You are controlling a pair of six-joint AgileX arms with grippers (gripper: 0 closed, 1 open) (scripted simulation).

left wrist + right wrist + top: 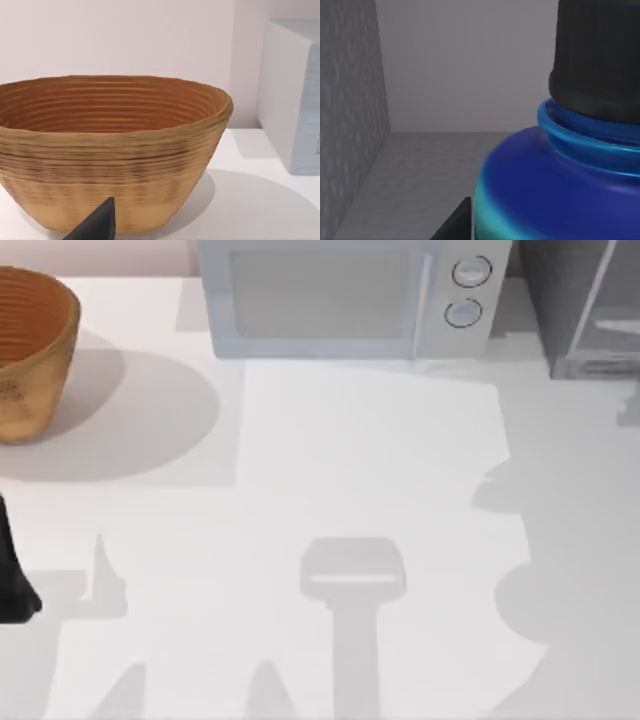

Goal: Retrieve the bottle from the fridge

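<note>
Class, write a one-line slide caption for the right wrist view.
Close-up of the bottle, black cap on, standing inside the grey-walled fridge.

The white table [330, 470] is bright, and soft grey shadows lie on it: a round one beside the basket [30, 350], a tall one near the front edge, and wide ones on the right side. The microwave [345, 295] looks a little blurry. In the right wrist view the light is dim and grey, and the bottle [555, 195] has a soft shine on its blue shoulder.
</note>
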